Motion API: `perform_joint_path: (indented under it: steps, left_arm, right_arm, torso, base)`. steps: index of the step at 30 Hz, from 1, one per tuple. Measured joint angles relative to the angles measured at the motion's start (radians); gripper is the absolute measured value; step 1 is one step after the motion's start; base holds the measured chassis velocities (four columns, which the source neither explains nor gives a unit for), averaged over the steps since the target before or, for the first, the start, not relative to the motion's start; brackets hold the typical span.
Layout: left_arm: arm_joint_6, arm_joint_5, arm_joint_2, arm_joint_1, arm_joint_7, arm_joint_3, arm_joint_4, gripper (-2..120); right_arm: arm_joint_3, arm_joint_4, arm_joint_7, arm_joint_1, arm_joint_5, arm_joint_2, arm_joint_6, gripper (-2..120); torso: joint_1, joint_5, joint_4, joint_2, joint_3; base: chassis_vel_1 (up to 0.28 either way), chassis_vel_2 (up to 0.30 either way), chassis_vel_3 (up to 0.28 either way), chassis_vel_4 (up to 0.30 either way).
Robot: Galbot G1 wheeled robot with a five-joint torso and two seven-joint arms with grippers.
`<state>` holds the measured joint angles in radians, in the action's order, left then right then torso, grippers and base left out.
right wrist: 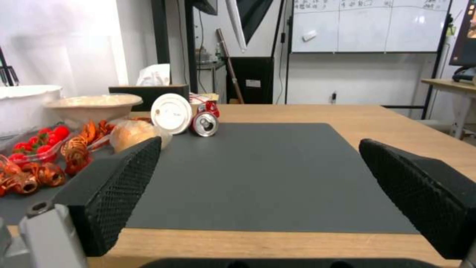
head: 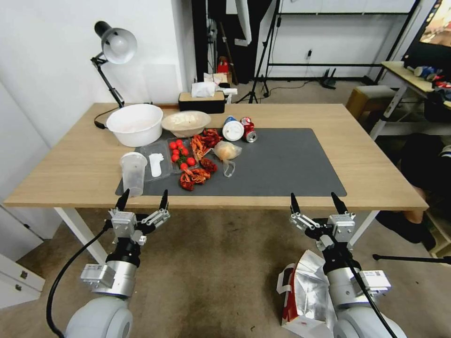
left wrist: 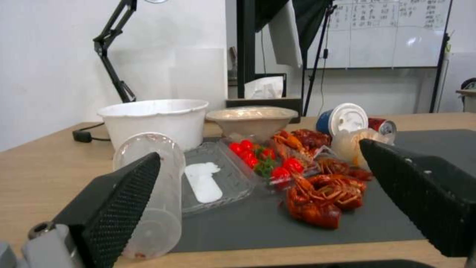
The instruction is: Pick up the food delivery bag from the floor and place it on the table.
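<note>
Right gripper: right gripper [head: 315, 201] hovers at the near edge of the table, fingers spread wide, grasping nothing; in its wrist view the two black pads [right wrist: 124, 186] frame the bare mat.
Left gripper: left gripper [head: 143, 199] hovers at the near edge further left, also released and empty, its fingertips just short of the clear cup [head: 133, 172].
Bag: one food delivery bag [head: 307, 300] stands on the floor [head: 211, 267] beside and partly behind the right arm, mouth open, silver lining showing, red side and a white strap toward the left arm.
Table: one light-wood table [head: 366, 159] with one dark grey mat [head: 277, 164]; the right half of the mat is bare.
Clutter on the left half: one large white tub [head: 135, 124], one pale shallow bowl [head: 186, 122], one clear tray [head: 155, 162] holding a white utensil, a second tray of red cherry tomatoes [head: 181, 152], scattered red crayfish [head: 195, 176], and one small clear plastic bag [head: 228, 152] with an orange lump.
Cans and cups: one lidded blue cup [head: 232, 129] lying on its side, touching one crushed red can [head: 249, 131].
Back edge: one black tissue box [head: 202, 101] and one black desk lamp [head: 112, 51].
In the way: the near table edge lies between both grippers and the mat; the right arm covers part of the bag.
</note>
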<state>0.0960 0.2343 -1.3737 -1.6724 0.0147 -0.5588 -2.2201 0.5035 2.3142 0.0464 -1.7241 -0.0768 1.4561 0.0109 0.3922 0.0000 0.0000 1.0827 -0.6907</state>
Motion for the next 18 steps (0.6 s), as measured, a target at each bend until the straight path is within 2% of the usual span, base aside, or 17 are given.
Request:
perform_joint_path:
  steps: [18]
  left_arm:
    - [0.000, -0.002, 0.002, -0.004, -0.007, 0.001, -0.001, 100]
  right_arm:
    - [-0.002, -0.003, -0.001, 0.000, 0.001, 0.002, 0.006, 100]
  torso:
    - [-0.044, 0.0001, 0.0000, -0.101, 0.056]
  base:
    - [0.000, 0.000, 0.000, 0.000]
